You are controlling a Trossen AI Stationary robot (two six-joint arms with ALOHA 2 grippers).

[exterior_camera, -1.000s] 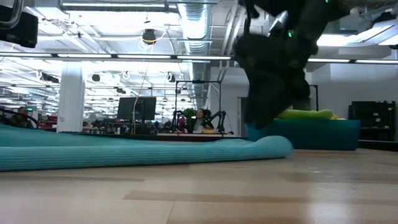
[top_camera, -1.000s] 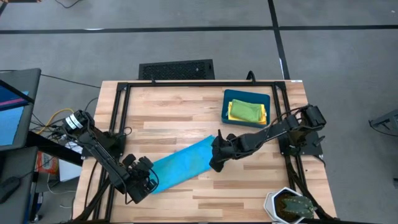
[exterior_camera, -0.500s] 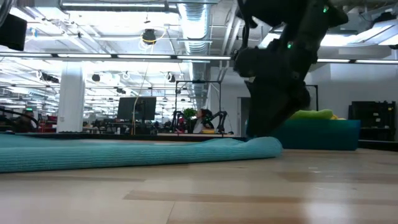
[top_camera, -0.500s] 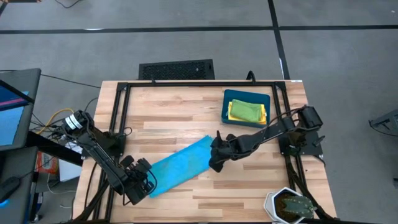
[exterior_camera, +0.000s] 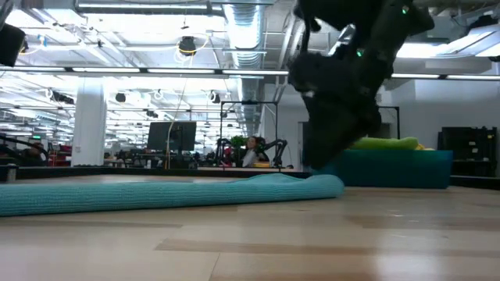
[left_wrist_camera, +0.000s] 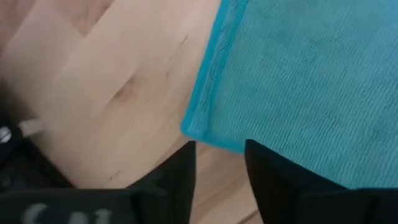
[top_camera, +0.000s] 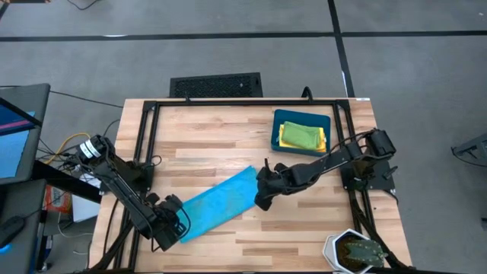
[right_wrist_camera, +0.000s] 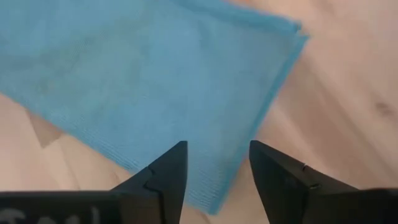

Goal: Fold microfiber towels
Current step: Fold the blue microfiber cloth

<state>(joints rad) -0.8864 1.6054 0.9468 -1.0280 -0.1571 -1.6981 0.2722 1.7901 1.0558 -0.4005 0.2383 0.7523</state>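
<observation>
From the high view, we see the light blue towel (top_camera: 221, 204) lying as a long strip slanted across the middle of the table (top_camera: 205, 137), with the left gripper (top_camera: 175, 225) at its 8 o'clock end and the right gripper (top_camera: 262, 192) at its 2 o'clock end; the teal bin (top_camera: 277, 128), holding a green towel (top_camera: 300, 135) on a yellow one, sits well apart at the table's 1 o'clock. From the low view, the strip lies flat along the wood, and the right gripper (exterior_camera: 332, 156) hangs over its rolled far end, touching or just above it; we cannot tell which. From the left wrist view, the left gripper (left_wrist_camera: 219, 168) stands with a narrow gap, nothing between its fingers, the towel's corner just ahead of the tips. From the right wrist view, the right gripper (right_wrist_camera: 217, 165) is spread moderately wide and empty, poised over the cloth close to its short edge. We judge the next fold will go best if both grippers pinch their ends squarely at the corners, taking every layer, then carry one end over the other with edges aligned, so the strip neither twists nor drags.
</observation>
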